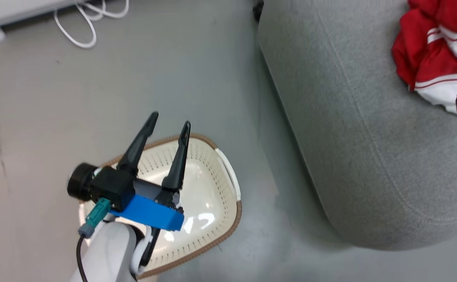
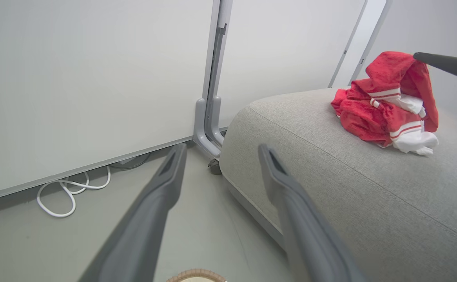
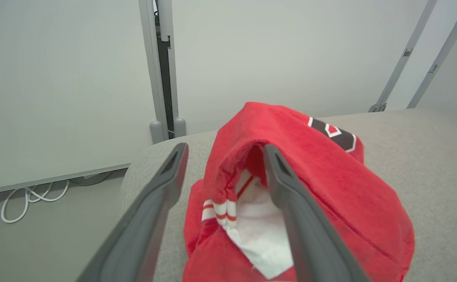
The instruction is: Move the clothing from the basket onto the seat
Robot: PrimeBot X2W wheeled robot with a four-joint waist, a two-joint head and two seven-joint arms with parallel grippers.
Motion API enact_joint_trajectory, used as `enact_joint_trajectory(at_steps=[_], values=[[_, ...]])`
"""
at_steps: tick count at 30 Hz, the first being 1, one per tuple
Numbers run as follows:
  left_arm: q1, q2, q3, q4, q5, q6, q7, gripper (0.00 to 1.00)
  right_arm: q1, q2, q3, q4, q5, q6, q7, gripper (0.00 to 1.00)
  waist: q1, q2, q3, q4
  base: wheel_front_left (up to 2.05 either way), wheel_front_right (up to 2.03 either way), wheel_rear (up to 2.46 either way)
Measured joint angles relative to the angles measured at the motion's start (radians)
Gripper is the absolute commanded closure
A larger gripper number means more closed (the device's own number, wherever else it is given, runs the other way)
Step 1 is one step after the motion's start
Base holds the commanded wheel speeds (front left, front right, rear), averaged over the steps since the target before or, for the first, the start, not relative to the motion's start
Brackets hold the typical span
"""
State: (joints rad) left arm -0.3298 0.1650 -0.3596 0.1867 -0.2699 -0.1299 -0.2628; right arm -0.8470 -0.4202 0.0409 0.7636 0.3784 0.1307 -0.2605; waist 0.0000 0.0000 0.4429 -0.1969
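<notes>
right gripper (image 3: pixel 225 149) jaws apart | clothing (image 3: pixel 330 188) heaped on seat (image 3: pixel 428 156)

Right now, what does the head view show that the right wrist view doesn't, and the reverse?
Head view: the cream perforated plastic basket, visibly empty, under the open left gripper. Right wrist view: a black, white-edged patch on the red striped fabric clothing. Both: that clothing heaped on the grey woven seat, and a looped white cable on the floor.
</notes>
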Motion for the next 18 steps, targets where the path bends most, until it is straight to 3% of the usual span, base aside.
enact_joint_trajectory(at_steps=[11,18], values=[[0.154,-0.062,0.08,0.04,-0.022,0.0,0.0,0.0,0.243,0.016,0.043,-0.052,-0.039,0.0,0.018,0.0,-0.0003,0.0,-0.239,0.06,0.0,0.0,0.0],[0.23,-0.072,0.122,0.055,-0.021,0.0,0.0,0.0,0.38,0.084,0.048,-0.154,-0.097,0.0,0.021,0.0,-0.0003,0.0001,-0.347,0.116,0.0,0.0,0.0]])
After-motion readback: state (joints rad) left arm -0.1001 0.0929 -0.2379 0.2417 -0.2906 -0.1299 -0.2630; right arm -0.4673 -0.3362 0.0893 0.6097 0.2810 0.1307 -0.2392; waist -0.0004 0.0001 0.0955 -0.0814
